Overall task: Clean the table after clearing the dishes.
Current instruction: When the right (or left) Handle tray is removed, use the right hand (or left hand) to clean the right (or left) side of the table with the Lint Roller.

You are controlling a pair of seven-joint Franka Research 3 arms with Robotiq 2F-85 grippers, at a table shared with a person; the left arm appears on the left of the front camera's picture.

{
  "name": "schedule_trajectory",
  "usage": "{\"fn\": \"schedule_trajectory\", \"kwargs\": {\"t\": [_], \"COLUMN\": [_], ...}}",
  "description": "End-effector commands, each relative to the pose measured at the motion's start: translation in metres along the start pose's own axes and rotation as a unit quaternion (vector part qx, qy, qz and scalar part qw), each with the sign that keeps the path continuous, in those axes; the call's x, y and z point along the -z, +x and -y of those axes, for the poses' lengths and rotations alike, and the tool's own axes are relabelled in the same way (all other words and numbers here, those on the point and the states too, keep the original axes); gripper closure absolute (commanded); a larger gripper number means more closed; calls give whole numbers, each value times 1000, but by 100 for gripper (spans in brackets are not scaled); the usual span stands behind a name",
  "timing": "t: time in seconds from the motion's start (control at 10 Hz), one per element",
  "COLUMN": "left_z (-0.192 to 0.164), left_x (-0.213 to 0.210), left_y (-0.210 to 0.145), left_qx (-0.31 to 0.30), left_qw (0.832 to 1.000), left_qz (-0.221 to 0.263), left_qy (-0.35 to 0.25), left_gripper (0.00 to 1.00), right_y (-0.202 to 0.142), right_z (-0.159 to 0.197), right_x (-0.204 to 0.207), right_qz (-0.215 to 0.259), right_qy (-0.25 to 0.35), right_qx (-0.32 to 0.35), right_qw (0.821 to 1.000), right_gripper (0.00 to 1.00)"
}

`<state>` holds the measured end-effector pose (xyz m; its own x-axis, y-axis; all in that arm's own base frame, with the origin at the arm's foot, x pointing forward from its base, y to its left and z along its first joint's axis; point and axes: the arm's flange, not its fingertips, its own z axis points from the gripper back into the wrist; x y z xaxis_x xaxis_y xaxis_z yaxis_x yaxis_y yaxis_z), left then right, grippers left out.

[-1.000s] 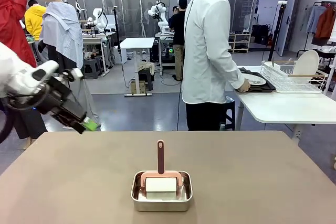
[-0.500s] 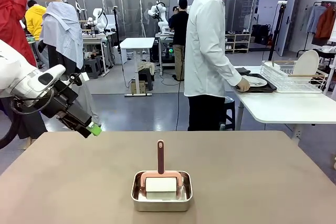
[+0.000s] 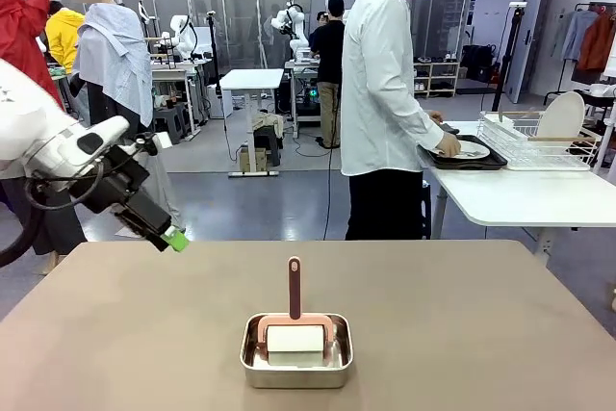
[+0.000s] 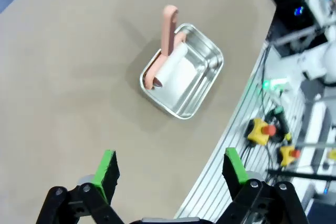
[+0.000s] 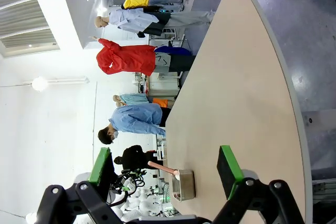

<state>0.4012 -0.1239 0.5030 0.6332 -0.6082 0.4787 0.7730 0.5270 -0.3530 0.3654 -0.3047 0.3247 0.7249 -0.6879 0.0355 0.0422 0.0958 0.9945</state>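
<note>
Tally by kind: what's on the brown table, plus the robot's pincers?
Steel pan: 1
Pink-handled roller, lying in the pan: 1
Open pincers: 2 (left pincer, right pincer)
Total: 4

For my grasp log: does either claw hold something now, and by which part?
Nothing is held. The left claw and the right claw are both open and empty.

Table (image 3: 462, 315): matt taupe top, smooth, dull finish
Pan (image 3: 296, 372): bright steel, glossy, reflective walls
Roller (image 3: 295, 339): white paper-like roll, matt; handle (image 3: 295, 286) pink plastic, semi-gloss
Left gripper (image 4: 170, 166): black matt plastic w/ green rubbery-looking pads (image 4: 108, 167)
Plate (image 3: 474, 149): white, glossy
Shirt (image 3: 380, 84): white cloth, soft folds
</note>
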Motion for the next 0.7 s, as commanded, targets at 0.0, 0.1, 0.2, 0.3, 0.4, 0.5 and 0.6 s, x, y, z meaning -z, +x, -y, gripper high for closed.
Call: {"fn": "schedule_trajectory", "kwargs": {"t": [0.0, 0.1, 0.2, 0.3, 0.4, 0.5, 0.6], "left_z": [11, 21, 35, 47, 56, 62, 68], "left_x": [13, 22, 36, 53, 72, 87, 102], "left_y": [66, 97, 131, 155, 175, 192, 206], "left_qx": [119, 164, 208, 251, 285, 299, 311], "left_qw": [990, 979, 966, 950, 933, 922, 911], "left_qz": [-78, -114, -146, -180, -213, -241, -267], "left_qy": [26, 33, 35, 41, 51, 53, 52], "left_gripper": [0, 0, 0, 0, 0, 0, 0], "right_y": [-1, -1, -1, -1, -1, -1, -1], "right_z": [-3, -3, -3, -3, -3, -3, -3], "right_x": [-1, -1, -1, -1, -1, -1, -1], "right_qz": [2, 2, 2, 2, 2, 2, 2], "right_qy": [1, 1, 1, 1, 1, 1, 1], "right_qx": [1, 1, 1, 1, 1, 1, 1], "right_qw": [1000, 1000, 1000, 1000, 1000, 1000, 1000], "right_gripper": [0, 0, 0, 0, 0, 0, 0]}}
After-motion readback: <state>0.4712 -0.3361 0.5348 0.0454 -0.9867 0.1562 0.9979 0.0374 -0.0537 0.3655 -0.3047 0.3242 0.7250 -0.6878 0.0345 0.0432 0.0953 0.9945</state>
